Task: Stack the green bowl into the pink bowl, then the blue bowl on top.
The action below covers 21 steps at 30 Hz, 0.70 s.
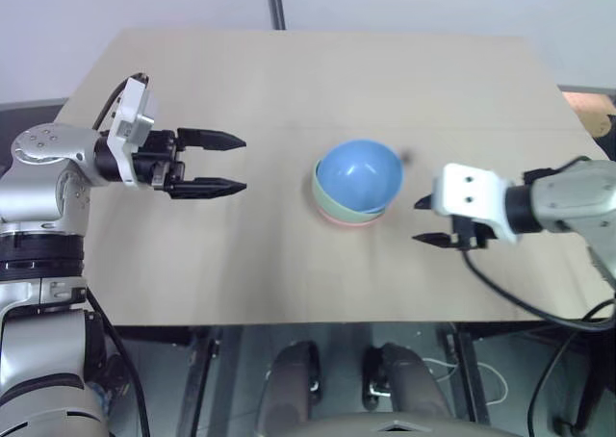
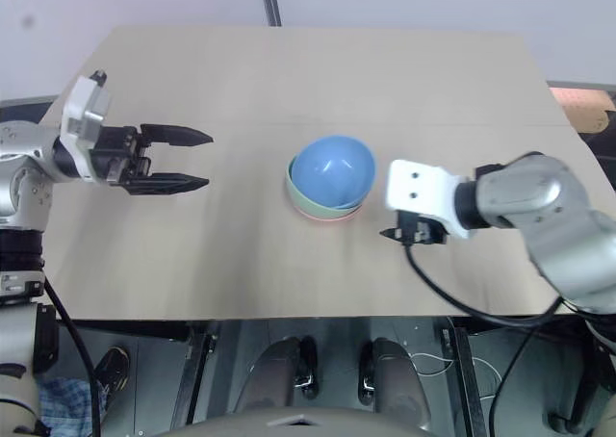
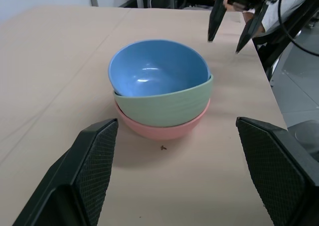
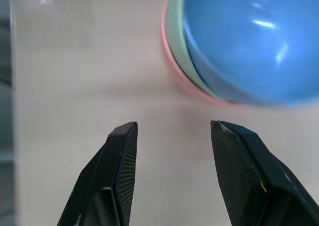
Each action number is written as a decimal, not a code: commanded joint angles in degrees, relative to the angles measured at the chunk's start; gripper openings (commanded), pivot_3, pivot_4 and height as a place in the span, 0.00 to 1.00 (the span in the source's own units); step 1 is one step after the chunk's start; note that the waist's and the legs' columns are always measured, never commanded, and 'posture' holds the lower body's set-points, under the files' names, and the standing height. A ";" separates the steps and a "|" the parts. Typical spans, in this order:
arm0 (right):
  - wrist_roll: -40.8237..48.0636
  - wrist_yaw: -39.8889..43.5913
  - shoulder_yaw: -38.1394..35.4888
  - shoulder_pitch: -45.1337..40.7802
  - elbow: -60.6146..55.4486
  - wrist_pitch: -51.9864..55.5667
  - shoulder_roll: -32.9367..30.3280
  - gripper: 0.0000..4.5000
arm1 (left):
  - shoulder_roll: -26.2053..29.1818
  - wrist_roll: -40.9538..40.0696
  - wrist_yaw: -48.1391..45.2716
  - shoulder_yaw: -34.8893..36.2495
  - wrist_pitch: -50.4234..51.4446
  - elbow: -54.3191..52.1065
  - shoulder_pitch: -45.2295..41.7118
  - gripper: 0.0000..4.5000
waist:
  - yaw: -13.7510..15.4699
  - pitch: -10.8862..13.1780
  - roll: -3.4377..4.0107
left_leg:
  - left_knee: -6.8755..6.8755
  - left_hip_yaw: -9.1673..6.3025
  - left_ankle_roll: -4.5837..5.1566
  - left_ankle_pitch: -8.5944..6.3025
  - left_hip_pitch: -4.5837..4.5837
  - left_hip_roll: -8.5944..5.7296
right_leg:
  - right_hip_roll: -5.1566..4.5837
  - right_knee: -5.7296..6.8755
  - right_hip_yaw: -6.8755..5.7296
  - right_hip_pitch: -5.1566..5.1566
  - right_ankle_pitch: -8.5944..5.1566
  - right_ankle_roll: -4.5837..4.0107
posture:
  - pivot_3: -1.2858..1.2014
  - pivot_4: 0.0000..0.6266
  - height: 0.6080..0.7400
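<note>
The three bowls stand nested in the middle of the wooden table (image 1: 289, 81). The pink bowl (image 3: 164, 129) is at the bottom, the green bowl (image 3: 172, 104) sits in it, and the blue bowl (image 1: 358, 174) rests on top, tilted a little. My left gripper (image 1: 236, 165) hovers open to the left of the stack, pointing at it, with nothing between its fingers. To the right of the stack my right gripper (image 1: 424, 220) is open and empty, its fingertips a short way off the bowls.
The table's front edge (image 1: 318, 321) runs well below both grippers. A cable (image 1: 520, 302) hangs from the right arm past that edge. A dark pole (image 1: 276, 2) stands behind the table's far edge.
</note>
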 commanded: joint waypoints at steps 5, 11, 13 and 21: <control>6.30 5.16 -31.60 23.56 11.95 -9.95 0.08 0.57 | 1.60 -0.89 3.42 4.63 1.73 -4.21 3.98 0.89 | 0.76 -0.02 -0.04 | -0.01 -0.08 0.01 0.00 0.06 -0.04 | -0.01 -0.09 -0.07 0.16 0.00 0.00 | 0.52 0.24 1.00; 10.24 10.70 -45.13 33.61 19.86 -21.31 1.81 0.57 | 0.68 -2.31 8.07 8.10 3.89 -7.92 9.66 0.89 | 1.08 -0.02 -0.02 | 0.00 -0.07 0.01 0.00 0.27 0.02 | 0.05 -0.04 -0.05 0.33 -0.01 0.03 | 0.52 0.24 1.00; 11.17 11.10 -47.44 34.58 22.29 -24.30 1.92 0.57 | 0.49 -2.69 9.31 9.18 4.24 -9.99 12.66 0.89 | 0.96 -0.01 -0.02 | -0.16 0.02 0.03 -0.02 0.75 0.02 | 0.03 -0.10 0.05 0.70 -0.02 0.03 | 0.52 0.24 1.00; 13.37 13.87 -52.82 39.03 28.82 -31.34 1.18 0.57 | 0.48 -4.78 13.95 13.63 6.77 -15.20 20.00 0.89 | 1.30 -0.02 -0.01 | -0.31 0.04 0.26 -0.17 1.10 0.05 | -0.04 -0.16 0.10 0.98 -0.04 0.04 | 0.52 0.24 1.00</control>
